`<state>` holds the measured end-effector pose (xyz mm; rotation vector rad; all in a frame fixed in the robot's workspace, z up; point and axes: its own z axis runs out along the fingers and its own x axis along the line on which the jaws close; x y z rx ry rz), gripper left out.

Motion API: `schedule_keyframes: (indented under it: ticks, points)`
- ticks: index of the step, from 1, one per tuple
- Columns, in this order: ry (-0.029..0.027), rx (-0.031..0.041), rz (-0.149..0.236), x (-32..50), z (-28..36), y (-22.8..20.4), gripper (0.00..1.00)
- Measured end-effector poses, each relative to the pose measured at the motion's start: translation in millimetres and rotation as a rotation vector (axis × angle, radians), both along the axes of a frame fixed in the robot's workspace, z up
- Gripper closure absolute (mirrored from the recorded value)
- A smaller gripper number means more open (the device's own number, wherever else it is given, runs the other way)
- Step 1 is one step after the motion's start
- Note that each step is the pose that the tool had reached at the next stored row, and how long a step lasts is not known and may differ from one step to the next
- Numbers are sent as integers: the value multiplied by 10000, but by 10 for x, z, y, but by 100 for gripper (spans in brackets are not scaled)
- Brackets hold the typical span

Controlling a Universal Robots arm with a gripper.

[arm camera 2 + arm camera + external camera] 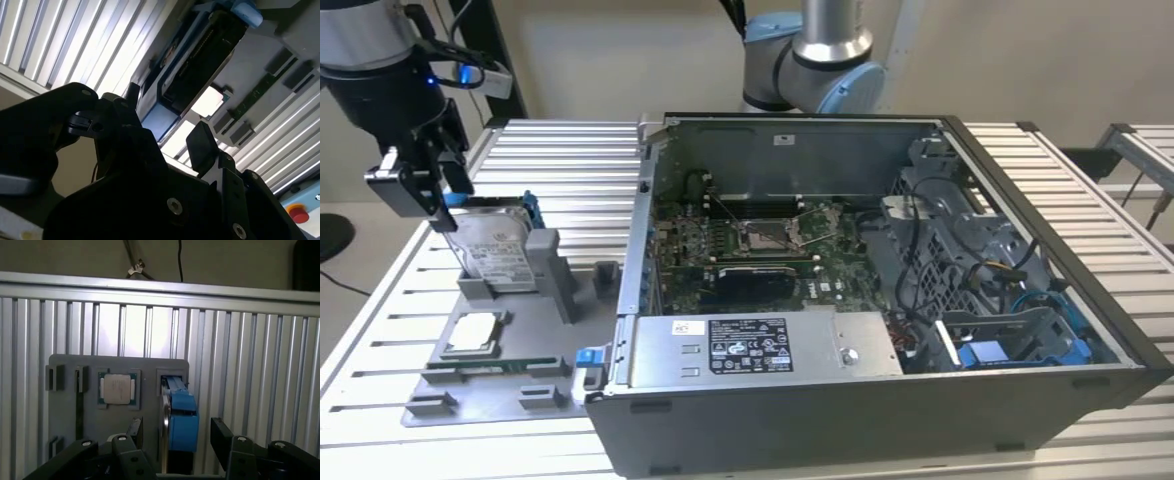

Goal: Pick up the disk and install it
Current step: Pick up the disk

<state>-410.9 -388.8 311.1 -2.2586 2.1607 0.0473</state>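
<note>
while the tool (178, 431) straddles the disk (500, 245), a chip (117, 389) sits nearby.

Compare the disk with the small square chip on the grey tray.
The disk stands on edge in a holder; the chip lies flat in a recess. The disk is larger and rectangular with a blue frame; the chip is small, square, without blue. The open gripper straddles the disk, not the chip. Both are silver and sit on the same grey tray.
</note>
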Motion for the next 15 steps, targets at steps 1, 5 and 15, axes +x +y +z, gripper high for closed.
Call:
schedule_keyframes:
  ticks: [1, 5, 15]
  points:
    - [0, 0, -10, 0, -19, 0, 0]
    - [6, -1, -54, 0, -91, 0, 0]
    - [15, 6, -135, 0, -241, 1, 0]
